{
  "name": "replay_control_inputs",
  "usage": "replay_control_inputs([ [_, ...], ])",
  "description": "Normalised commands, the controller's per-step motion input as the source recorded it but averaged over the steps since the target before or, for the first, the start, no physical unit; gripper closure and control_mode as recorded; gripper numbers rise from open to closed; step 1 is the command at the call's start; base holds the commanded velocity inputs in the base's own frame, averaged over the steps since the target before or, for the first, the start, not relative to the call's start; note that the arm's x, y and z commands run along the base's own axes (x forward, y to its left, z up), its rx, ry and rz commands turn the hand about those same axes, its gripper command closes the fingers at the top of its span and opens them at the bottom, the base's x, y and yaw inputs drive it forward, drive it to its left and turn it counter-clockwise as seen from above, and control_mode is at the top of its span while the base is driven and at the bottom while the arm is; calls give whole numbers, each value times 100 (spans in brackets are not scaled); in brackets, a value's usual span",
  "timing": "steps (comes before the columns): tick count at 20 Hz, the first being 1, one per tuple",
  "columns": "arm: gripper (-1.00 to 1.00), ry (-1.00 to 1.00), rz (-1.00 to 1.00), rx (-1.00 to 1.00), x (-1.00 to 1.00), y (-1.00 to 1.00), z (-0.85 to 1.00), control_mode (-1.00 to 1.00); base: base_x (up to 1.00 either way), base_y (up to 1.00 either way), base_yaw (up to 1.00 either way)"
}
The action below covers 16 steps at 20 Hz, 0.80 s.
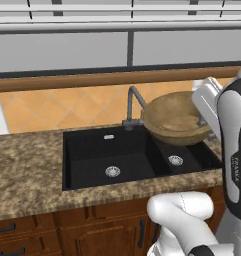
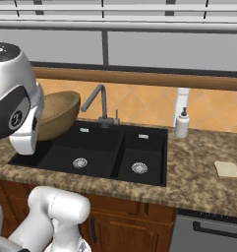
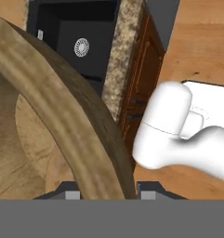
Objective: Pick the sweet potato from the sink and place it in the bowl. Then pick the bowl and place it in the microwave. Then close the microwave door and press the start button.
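Observation:
The wooden bowl (image 1: 174, 117) hangs tilted in the air above the right side of the black sink (image 1: 92, 150), close to the faucet. In the hand view its thick rim (image 3: 71, 135) runs between the two fingertips, and my gripper (image 3: 106, 193) is shut on that rim. From the right base view the bowl (image 2: 58, 115) shows behind my arm, over the sink's (image 2: 98, 142) left basin. The sweet potato is hidden. Both basins lie bare with their silver drains. The microwave and its door are out of view.
A grey curved faucet (image 1: 134, 102) rises just left of the bowl. A white soap dispenser (image 2: 182, 123) stands on the speckled counter right of the sink, and a tan flat pad (image 2: 227, 169) lies further right. Windows and a wooden sill run behind.

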Motion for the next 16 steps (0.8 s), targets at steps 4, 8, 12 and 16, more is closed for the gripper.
replay_control_inputs([
  [4, 100, 0, -1, 2, -23, -8, 1, -100, 0, 0, 0],
  [8, 100, 0, 0, 0, 0, 0, 0, 100, -87, 0, 3],
  [12, 100, 0, 0, 0, 0, 0, 0, 100, -93, 2, 37],
  [16, 100, 0, 0, 0, 0, 0, 0, 100, -59, 3, 71],
])
